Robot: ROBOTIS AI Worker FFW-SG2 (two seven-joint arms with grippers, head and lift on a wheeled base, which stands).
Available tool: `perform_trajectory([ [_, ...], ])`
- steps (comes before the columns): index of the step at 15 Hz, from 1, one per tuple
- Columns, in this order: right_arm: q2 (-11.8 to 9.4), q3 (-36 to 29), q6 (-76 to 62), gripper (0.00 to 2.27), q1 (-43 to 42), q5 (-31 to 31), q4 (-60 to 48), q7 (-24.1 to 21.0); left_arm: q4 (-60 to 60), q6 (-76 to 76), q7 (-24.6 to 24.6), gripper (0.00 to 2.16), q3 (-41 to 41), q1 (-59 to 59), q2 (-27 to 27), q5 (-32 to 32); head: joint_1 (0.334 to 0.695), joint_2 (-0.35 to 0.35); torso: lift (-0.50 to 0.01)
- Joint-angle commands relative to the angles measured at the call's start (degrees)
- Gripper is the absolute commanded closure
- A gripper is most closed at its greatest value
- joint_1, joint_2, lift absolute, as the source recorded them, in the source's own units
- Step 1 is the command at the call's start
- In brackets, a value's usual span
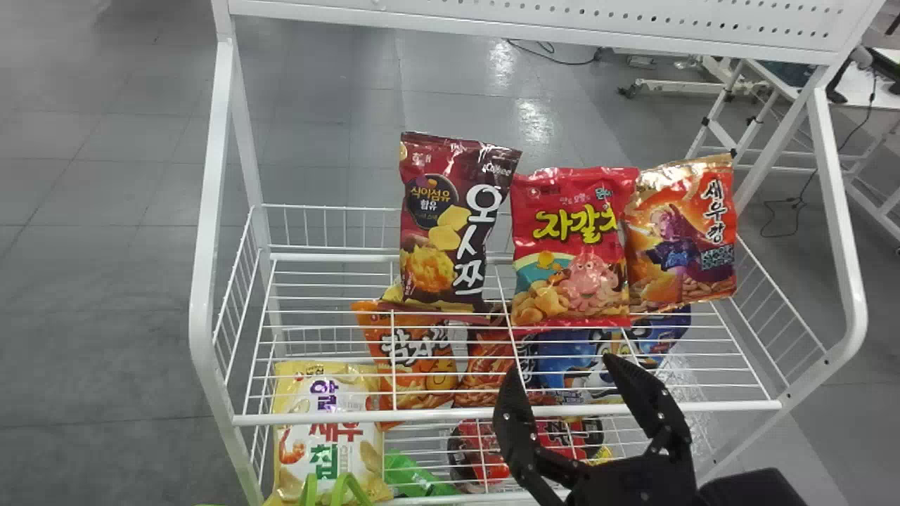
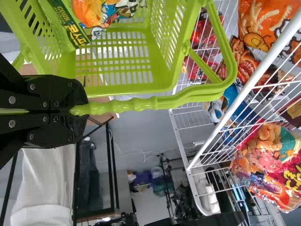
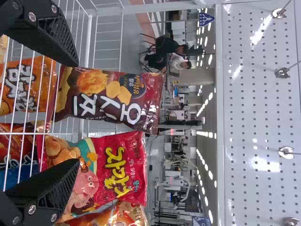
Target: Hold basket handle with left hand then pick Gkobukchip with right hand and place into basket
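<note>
My right hand (image 1: pixel 562 365) is matte black, the octopus bag (image 1: pixel 573 253) red with yellow lettering, the tall bag (image 1: pixel 457 225) maroon with white letters, and my basket (image 2: pixel 136 84) (slotted in rows) lime green.

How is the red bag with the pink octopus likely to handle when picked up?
The red bag is probably light for its size, as it looks puffed. Its glossy film may be slippery, and the flat top edge would likely fold.
</note>
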Motion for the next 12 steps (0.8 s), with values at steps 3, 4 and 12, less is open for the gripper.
perform_trajectory([
  [3, 0.1, -0.2, 1.0, 0.09, -0.2, -0.1, 0.0, 0.0, -0.2, 0.1, 0.1, 1.71, 0.0, 0.0, -0.2, 0.0, 0.695, -0.190, -0.032],
  [4, 0.1, -0.1, 1.2, 0.09, -0.4, -0.1, 0.2, 0.0, -0.2, 0.1, 0.2, 1.71, 0.0, 0.0, -0.1, 0.0, 0.695, -0.190, -0.032],
  [12, 0.0, 0.1, 1.9, 0.10, -1.3, 0.0, 0.8, -0.1, 0.5, 0.1, 0.6, 1.71, -0.3, -0.7, -0.3, -0.3, 0.695, -0.188, -0.032],
])
